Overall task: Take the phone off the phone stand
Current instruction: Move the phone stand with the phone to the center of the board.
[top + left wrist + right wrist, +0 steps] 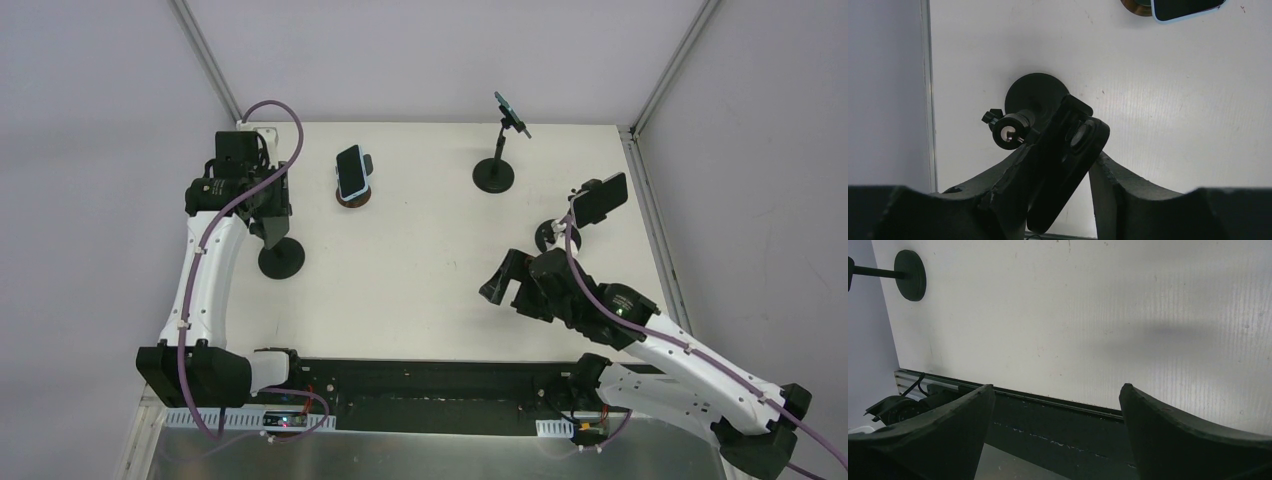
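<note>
A black phone [1064, 175] sits tilted between the fingers of my left gripper [1062, 159], camera lens up. Both fingers are still closing on its edges. It stays close to the clamp head [1009, 131] of its black phone stand, whose round base [1035, 94] rests on the table below. In the top view my left gripper [269, 218] hangs over that stand's base [281, 259] at the table's left. My right gripper [505, 285] is open and empty above the middle right of the table; it also shows in the right wrist view [1055, 390].
Other phones stand on other stands: one on a brown round stand [351, 171], a blue one on a tall stand [510, 112], a black one [599, 199] by my right arm. A metal rail [420, 385] runs along the near edge.
</note>
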`<state>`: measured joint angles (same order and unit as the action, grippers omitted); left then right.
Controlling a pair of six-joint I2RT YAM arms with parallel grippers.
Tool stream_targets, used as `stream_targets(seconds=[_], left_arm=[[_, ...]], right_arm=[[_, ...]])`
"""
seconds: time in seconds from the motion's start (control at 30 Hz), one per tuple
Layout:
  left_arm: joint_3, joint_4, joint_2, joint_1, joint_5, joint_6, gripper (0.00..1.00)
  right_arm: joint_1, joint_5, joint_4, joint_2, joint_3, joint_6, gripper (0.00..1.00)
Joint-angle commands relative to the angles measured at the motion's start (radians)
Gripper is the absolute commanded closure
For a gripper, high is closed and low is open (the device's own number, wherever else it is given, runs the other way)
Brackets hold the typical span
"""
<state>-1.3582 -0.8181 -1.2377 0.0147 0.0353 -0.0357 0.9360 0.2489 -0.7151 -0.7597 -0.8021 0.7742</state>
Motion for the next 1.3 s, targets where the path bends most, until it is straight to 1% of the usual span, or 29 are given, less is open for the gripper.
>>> stream_targets(seconds=[0.0,0.07,0.1,0.27,0.37,0.43,0.47,0.67,0.9,1.1,1.27], left_arm=[[0.007,0.013,0.014,0.004,0.008,0.032,0.59],[0.016,0.014,0.021,0.003,-0.002,0.033,0.72],[0.021,0.013,0.028,0.004,-0.007,0.055,0.76],[0.040,0.013,0.052,0.004,-0.033,0.077,0.85],[0.044,0.013,0.062,0.000,-0.091,0.095,0.91],[0.047,0.012,0.073,-0.011,-0.136,0.110,0.98],[0.048,0.011,0.081,-0.034,-0.151,0.118,1.00],[0.031,0.012,0.129,-0.244,-0.130,0.185,1.00],[-0.007,0.014,0.142,-0.429,-0.146,0.307,1.00],[-0.064,0.020,0.112,-0.645,-0.109,0.378,1.00],[-0.100,0.038,0.056,-0.831,-0.030,0.414,1.00]], right_arm=[[0.004,0.009,0.011,-0.009,-0.004,0.008,0.01],[0.004,0.019,0.010,-0.013,-0.003,0.010,0.01],[0.006,0.022,0.010,-0.016,-0.003,0.011,0.01],[0.004,0.022,0.006,-0.026,-0.007,0.012,0.01],[0.005,0.026,0.003,-0.020,-0.001,0.019,0.01],[0.004,0.029,0.001,-0.009,0.003,0.024,0.01],[0.004,0.033,-0.001,-0.002,0.007,0.026,0.01],[0.003,0.063,-0.030,0.027,0.012,0.027,0.01],[0.004,0.098,-0.078,0.067,0.002,0.033,0.01],[0.004,0.144,-0.118,0.121,0.011,0.049,0.01],[0.004,0.203,-0.134,0.242,0.034,0.070,0.01]])
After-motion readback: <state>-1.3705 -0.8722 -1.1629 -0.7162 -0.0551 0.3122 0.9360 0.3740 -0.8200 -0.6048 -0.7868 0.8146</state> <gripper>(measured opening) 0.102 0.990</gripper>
